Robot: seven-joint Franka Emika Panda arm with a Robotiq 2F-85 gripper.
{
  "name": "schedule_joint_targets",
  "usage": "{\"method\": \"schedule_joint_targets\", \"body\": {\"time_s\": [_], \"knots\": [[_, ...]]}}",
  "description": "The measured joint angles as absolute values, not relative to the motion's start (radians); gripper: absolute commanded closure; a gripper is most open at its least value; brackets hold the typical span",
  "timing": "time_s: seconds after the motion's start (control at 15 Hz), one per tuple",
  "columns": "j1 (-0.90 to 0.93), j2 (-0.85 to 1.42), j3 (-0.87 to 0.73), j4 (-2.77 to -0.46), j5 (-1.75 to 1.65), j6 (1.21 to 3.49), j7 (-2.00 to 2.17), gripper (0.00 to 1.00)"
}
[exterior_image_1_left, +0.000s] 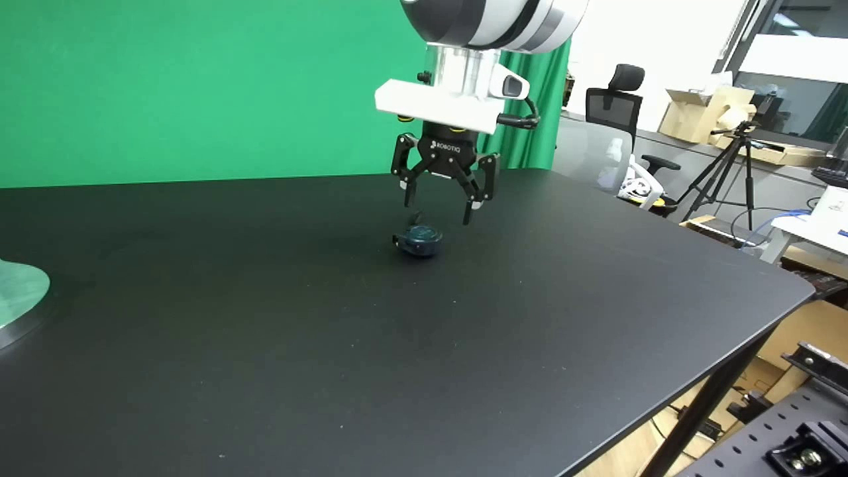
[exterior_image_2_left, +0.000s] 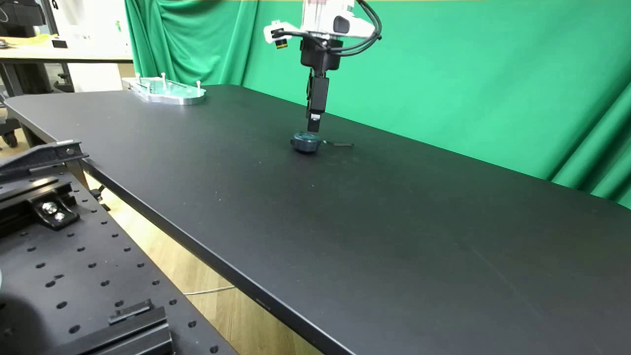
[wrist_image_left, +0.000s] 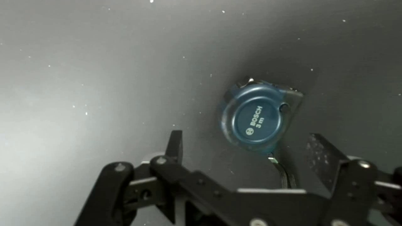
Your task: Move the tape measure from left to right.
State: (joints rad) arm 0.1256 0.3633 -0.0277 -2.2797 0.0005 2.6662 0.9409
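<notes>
The tape measure [wrist_image_left: 259, 119] rests flat on the black desk [exterior_image_1_left: 331, 364], apart from the claw [exterior_image_1_left: 438, 207]. Its rounded, dark blue case carries the marking "BOSCH 3 m", legible in the wrist view. A thin dark strap [exterior_image_2_left: 340, 144] extends from one side of the case; in the wrist view it runs toward the claw and is partly hidden by the claw's linkage.

The claw points downward above the desk, its two fingers [wrist_image_left: 323, 160] spread well apart. In the wrist view, the case lies beyond the gap between the fingers. A white bracket [exterior_image_1_left: 434, 106] is fitted above the claw.

A green backdrop [exterior_image_1_left: 199, 86] hangs behind the desk in both exterior views. A pale green plate [exterior_image_2_left: 167, 91] with upright posts sits near the desk's far end in an exterior view. A perforated dark plate [exterior_image_2_left: 123, 276] occupies the foreground of the same view. Beyond the desk stand a black tripod [exterior_image_1_left: 748, 175] and a mesh-backed office chair [exterior_image_1_left: 611, 112].
</notes>
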Motion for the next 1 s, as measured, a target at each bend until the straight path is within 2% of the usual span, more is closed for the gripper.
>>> {"method": "schedule_joint_targets", "body": {"time_s": [0.93,1.0], "knots": [[0.189,0.482,-0.061,-2.193,0.044,2.674,0.943,0.01],[0.189,0.486,-0.063,-2.191,0.045,2.673,0.943,0.25]]}}
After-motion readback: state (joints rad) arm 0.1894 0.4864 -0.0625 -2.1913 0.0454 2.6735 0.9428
